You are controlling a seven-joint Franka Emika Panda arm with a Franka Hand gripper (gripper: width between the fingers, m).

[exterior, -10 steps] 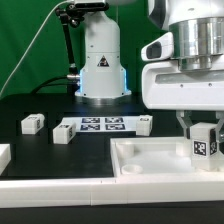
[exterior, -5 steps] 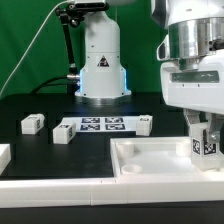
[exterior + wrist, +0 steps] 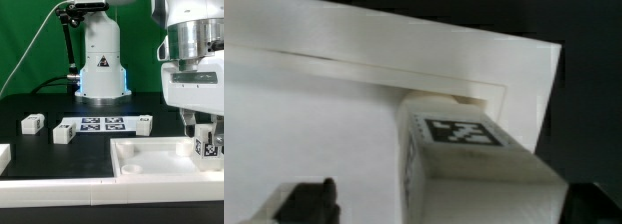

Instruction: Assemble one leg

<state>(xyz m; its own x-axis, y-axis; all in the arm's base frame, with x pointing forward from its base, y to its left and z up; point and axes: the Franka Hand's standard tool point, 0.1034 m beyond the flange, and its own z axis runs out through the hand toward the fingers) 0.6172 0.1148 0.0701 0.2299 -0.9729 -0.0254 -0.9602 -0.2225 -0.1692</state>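
The leg [image 3: 206,146], a stubby white block with a marker tag, stands upright in the corner of the large white tray-like piece [image 3: 150,165] at the exterior view's right. My gripper [image 3: 200,128] hangs straight over it, with the leg between the fingers. In the wrist view the leg [image 3: 464,140] runs down into the tray's corner [image 3: 491,95]. One dark finger [image 3: 304,202] stands apart from the leg with white tray showing between them. The other finger sits at the leg's far side. My gripper [image 3: 446,208] is open.
Three more legs lie on the black table: one at the exterior view's left [image 3: 32,123], one beside the marker board [image 3: 64,133] and one at its other end [image 3: 145,124]. The marker board [image 3: 100,125] lies before the robot base [image 3: 100,65]. A white part [image 3: 3,155] shows at the left edge.
The hand has turned about its vertical axis and opened wider. The leg has kept its place in the tray corner, but has turned with the hand.
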